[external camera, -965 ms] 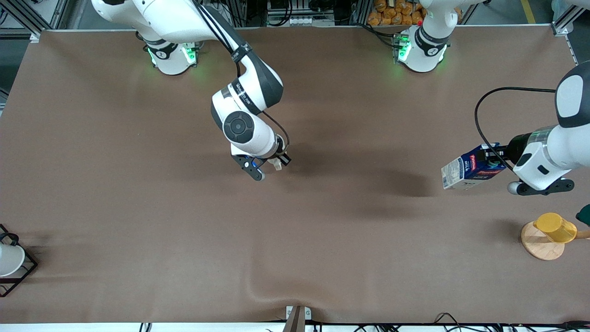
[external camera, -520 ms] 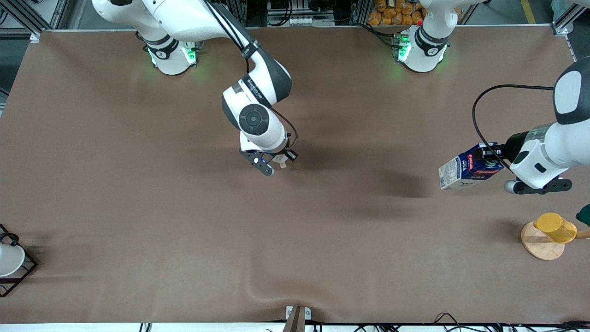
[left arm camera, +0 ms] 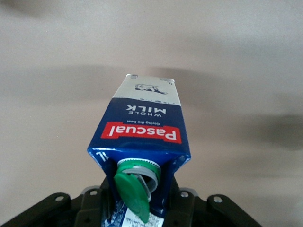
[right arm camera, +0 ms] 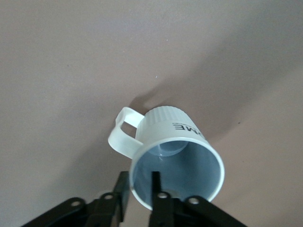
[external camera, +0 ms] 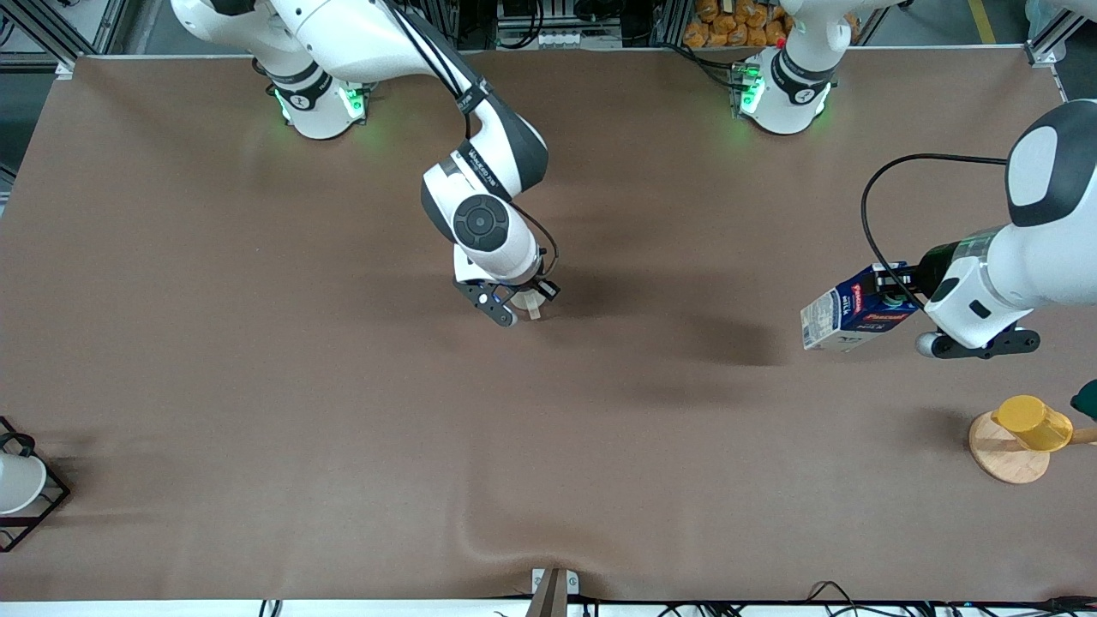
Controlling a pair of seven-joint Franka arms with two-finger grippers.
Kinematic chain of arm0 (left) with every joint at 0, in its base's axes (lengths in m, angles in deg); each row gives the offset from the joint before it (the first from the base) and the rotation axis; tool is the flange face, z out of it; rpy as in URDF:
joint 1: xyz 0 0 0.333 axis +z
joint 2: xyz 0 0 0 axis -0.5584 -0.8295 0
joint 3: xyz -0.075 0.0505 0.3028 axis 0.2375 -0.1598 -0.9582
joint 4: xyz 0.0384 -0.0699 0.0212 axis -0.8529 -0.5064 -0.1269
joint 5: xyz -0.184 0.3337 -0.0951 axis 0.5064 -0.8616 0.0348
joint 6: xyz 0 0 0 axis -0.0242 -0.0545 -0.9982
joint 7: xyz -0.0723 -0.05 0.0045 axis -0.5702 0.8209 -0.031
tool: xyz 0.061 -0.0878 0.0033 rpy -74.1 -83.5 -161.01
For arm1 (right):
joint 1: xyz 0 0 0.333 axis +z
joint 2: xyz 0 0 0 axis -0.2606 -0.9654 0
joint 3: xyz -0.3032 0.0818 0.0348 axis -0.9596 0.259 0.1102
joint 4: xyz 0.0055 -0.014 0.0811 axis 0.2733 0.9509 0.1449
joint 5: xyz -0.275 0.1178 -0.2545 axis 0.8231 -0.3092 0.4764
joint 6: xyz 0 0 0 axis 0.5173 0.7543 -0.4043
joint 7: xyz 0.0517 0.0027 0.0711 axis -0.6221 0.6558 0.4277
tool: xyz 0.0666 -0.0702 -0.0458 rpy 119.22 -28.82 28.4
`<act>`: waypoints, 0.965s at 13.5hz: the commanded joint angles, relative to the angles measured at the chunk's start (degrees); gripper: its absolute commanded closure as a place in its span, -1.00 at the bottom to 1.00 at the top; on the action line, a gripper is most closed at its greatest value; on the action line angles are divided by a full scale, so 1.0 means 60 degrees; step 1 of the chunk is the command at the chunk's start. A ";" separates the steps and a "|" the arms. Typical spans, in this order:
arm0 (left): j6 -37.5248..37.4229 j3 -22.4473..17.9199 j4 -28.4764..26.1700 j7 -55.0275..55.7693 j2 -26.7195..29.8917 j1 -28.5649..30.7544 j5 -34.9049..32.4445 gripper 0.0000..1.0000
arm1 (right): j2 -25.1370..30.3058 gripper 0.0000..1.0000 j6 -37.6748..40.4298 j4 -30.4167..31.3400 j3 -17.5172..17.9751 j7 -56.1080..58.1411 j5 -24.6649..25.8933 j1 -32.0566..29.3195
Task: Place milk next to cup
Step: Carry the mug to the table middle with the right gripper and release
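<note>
We noted that the left claw (external camera: pixel 902 296) was clenched on the gable end of the small dark blue gable-top milk carton (external camera: pixel 850 318), which carries a green round cap (left arm camera: pixel 135 188) and a red label. The carton hung tilted over the brown bench (external camera: pixel 257 386) toward the left arm's end, clear of the surface. Compared with the views taken a second before, the carton had shifted a little toward the middle of the bench.

The right claw (external camera: pixel 519 302) was opening around the rim of the off-white ceramic mug (right arm camera: pixel 174 158), one finger inside and one outside, over the middle of the bench. Over the same interval it had travelled slightly toward the left arm's end. We could not tell whether the mug's base touched the bench.

We judged that both task items were converging but remained well apart; the placing step was not yet reached. The yellow cup on a round wooden stand (external camera: pixel 1020 437) played no part.
</note>
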 commanded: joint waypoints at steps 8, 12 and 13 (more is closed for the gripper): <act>-0.0174 0.0582 0.0029 0.0857 0.0216 0.0084 0.0289 1.00 | 0.0368 -1.00 0.1559 -0.1023 -0.0095 0.0812 0.0050 -0.0711; -0.0174 0.0920 0.0029 0.1312 0.0186 0.0040 0.0275 1.00 | 0.0981 -1.00 0.3700 -0.1364 -0.0051 0.3605 -0.0141 -0.2264; -0.0174 0.1008 0.0029 0.1516 0.0186 0.0055 0.0275 1.00 | 0.1099 -1.00 0.4124 -0.1320 -0.0080 0.4411 -0.0112 -0.2587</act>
